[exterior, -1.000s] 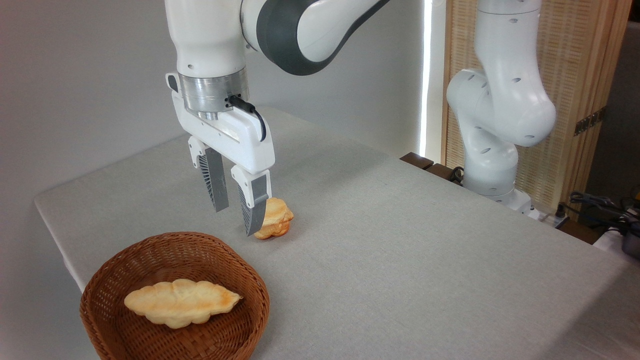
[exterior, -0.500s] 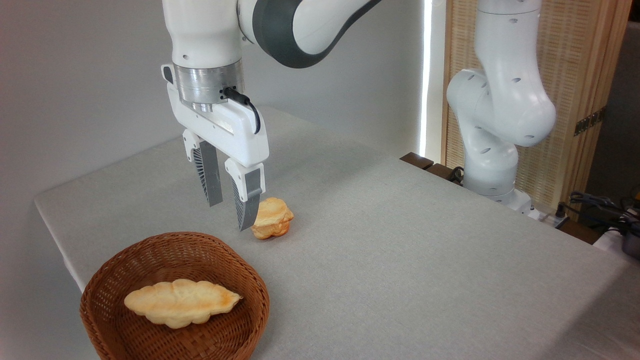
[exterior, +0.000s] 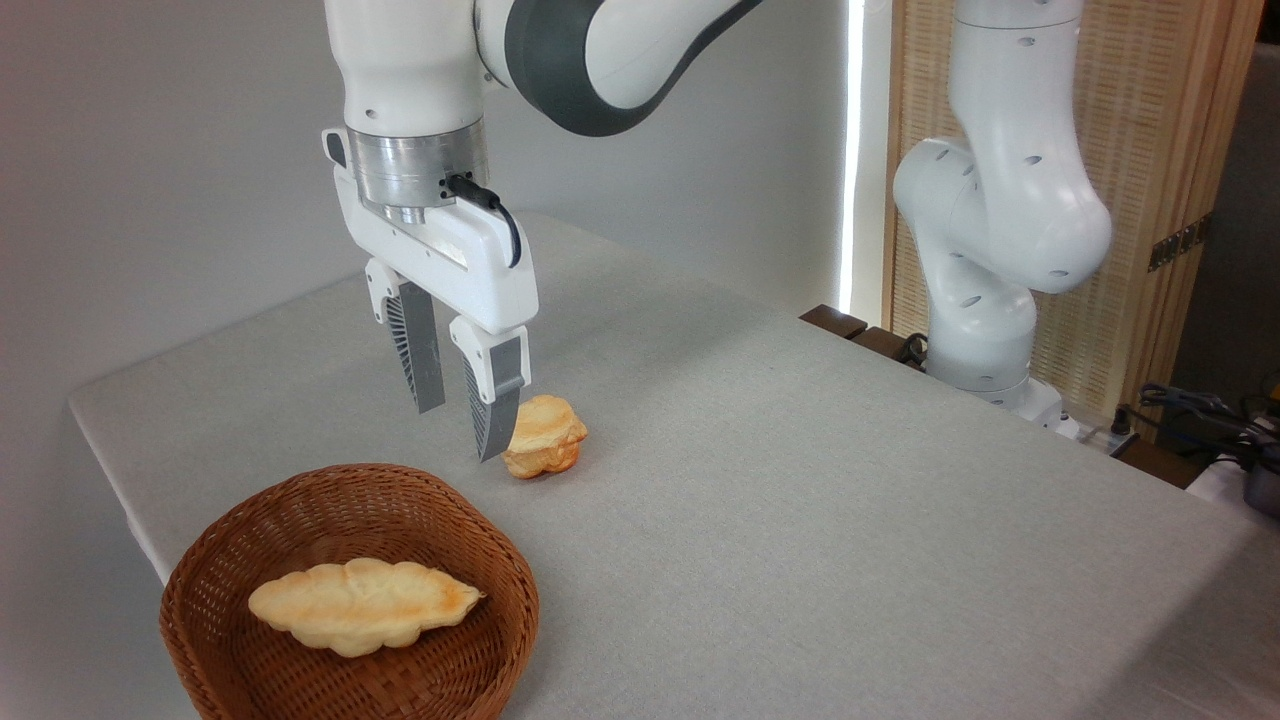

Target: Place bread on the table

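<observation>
The camera view shows the gripper [exterior: 456,432] spread and empty above the tabletop [exterior: 800,480], beside a small bun [exterior: 544,436]. The bread [exterior: 364,606] lies alone in the wicker basket [exterior: 300,505]; it looks light, stiff and flaky, best pinched gently across its narrow middle

A plain pale grey wall [exterior: 150,150] stood behind. At right, a wooden slatted screen [exterior: 1170,150] stood beside a bright vertical strip of light [exterior: 853,150]. Dark cables [exterior: 1200,410] lay at far right.
</observation>
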